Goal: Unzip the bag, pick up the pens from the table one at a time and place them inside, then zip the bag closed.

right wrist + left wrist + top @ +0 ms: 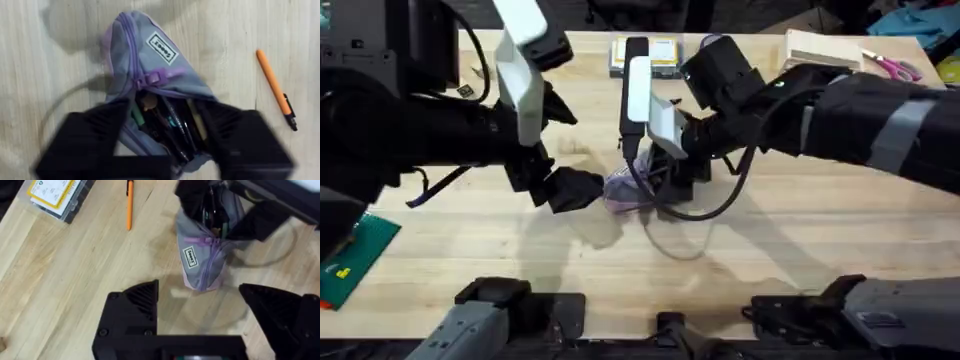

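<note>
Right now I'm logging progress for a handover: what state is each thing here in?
bag: partly unzipped, mouth open, pens already inside.
orange pen: lying loose on the table, apart from the bag.
right gripper: its fingers flank the bag's open end; grip unclear.
left gripper: open, empty, beside the bag.
clear box: closed, untouched.
</note>
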Available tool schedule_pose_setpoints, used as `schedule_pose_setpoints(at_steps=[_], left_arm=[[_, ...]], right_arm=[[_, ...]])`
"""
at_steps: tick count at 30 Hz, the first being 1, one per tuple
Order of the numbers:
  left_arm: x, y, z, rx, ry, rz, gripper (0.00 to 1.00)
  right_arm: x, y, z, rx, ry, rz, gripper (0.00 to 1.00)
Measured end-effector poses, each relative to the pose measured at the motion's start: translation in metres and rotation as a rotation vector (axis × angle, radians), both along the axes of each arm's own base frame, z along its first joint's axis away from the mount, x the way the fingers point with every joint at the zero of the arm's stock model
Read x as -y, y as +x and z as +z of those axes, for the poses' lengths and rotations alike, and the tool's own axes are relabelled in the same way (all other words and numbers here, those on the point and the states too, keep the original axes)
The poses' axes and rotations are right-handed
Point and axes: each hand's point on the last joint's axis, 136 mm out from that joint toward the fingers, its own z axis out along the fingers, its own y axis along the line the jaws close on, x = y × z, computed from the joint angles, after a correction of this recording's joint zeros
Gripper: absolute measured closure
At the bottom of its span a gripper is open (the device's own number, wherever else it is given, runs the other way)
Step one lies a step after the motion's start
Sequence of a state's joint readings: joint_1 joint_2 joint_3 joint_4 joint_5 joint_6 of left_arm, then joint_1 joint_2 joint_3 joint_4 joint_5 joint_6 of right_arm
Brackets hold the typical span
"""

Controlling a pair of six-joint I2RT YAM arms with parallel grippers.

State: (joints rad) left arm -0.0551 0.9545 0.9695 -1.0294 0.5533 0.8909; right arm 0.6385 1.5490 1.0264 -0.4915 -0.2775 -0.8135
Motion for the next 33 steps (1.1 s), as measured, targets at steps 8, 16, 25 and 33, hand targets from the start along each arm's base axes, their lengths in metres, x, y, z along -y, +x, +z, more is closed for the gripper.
schedule_pose_setpoints(at_steps=[8,16,25,33], left_arm=[[0.000,0.000,0.000,0.000,0.000,0.000,0.008],[0.000,0.000,0.000,0.000,0.000,0.000,0.008],[0.000,0.000,0.000,0.000,0.000,0.000,0.008],[0.000,0.000,0.000,0.000,0.000,0.000,0.008]], right_arm=[[0.000,0.000,0.000,0.002,0.000,0.004,0.004],[0.000,0.000,0.000,0.002,0.000,0.004,0.004],[0.000,-0.001,0.022,0.049,0.035,0.004,0.004],[0.001,0.005,0.109,0.226,0.202,-0.075,0.005]])
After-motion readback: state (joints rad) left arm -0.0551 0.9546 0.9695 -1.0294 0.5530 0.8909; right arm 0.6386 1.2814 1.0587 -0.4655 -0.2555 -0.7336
